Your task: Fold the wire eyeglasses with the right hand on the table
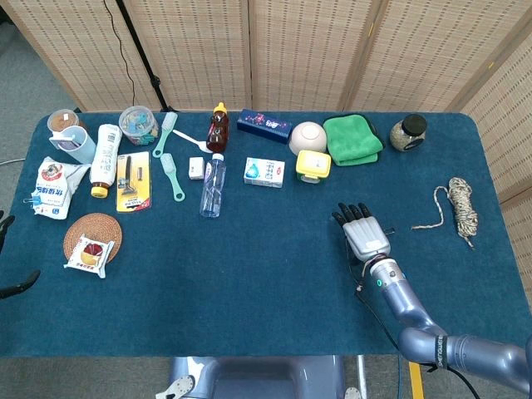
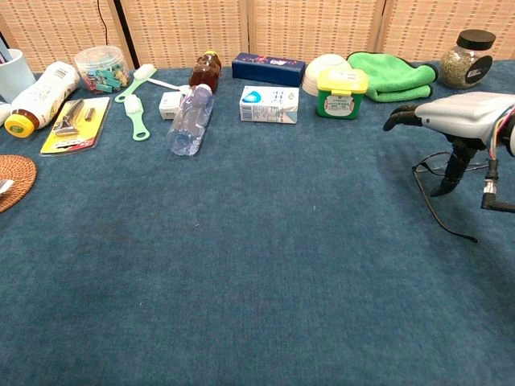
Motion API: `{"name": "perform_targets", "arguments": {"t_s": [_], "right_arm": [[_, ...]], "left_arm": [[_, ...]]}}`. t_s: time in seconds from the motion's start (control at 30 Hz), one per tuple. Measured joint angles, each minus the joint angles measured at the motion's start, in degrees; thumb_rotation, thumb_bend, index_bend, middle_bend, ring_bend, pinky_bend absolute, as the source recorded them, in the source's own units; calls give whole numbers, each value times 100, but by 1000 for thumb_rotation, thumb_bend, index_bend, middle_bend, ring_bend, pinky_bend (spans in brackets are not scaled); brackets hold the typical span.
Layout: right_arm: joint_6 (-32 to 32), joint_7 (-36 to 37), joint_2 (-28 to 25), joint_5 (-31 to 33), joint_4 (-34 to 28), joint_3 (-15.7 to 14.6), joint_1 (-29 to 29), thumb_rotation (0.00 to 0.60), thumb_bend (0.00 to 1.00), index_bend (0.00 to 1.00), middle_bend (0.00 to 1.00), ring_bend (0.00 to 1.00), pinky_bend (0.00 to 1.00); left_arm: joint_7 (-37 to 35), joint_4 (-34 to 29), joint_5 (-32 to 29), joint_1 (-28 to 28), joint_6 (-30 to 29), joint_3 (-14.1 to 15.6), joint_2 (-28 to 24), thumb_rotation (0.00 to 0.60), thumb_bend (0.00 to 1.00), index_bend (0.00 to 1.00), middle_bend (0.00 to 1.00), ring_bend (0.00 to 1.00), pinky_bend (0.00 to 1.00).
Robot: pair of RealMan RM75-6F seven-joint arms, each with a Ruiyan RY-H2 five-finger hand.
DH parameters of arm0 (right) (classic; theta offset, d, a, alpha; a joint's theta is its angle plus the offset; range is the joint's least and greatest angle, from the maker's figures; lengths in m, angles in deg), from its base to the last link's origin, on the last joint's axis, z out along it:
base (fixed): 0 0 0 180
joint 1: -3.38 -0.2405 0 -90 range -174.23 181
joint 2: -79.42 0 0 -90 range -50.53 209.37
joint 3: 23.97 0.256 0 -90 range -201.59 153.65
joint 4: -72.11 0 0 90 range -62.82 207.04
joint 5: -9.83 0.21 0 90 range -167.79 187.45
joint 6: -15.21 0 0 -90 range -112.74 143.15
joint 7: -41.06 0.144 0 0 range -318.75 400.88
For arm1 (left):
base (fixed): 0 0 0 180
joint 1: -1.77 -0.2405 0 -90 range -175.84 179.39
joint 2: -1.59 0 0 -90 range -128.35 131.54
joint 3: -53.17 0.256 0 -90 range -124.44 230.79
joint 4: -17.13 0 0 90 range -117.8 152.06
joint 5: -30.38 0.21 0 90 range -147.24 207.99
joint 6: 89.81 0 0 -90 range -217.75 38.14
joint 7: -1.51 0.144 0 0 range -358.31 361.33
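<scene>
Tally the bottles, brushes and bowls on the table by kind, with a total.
Bottles: 3 (clear bottle, brown bottle, white bottle)
Brushes: 2 (upper green brush, lower green brush)
Bowls: 1 (white bowl)
Total: 6
</scene>
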Motion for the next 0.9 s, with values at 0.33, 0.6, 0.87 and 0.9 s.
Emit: {"name": "perform_targets", "arguments": {"t_s": [0.33, 0.6, 0.87, 0.9], "right_arm": [[209, 218, -164, 94, -23, 284, -232, 600, 129, 305, 2, 0, 0], [236, 362, -111, 146, 276, 444, -381, 600, 130, 350, 18, 0, 0], [477, 393, 64, 327, 962, 473, -558, 600, 130, 368, 26, 0, 0], [513, 398, 91, 352, 1048, 470, -575, 600, 129, 369, 27, 0, 0]], "left_arm": [[-27, 34, -14, -1, 22, 5, 34, 442, 198, 0, 0, 0, 0], [-54, 63, -38, -26, 14, 10, 30, 440, 198, 0, 0, 0, 0], [-26, 51, -58, -44, 8, 13, 20, 441, 198, 0, 0, 0, 0], [-18, 49, -61, -44, 11, 13, 18, 441, 199, 0, 0, 0, 0]]}}
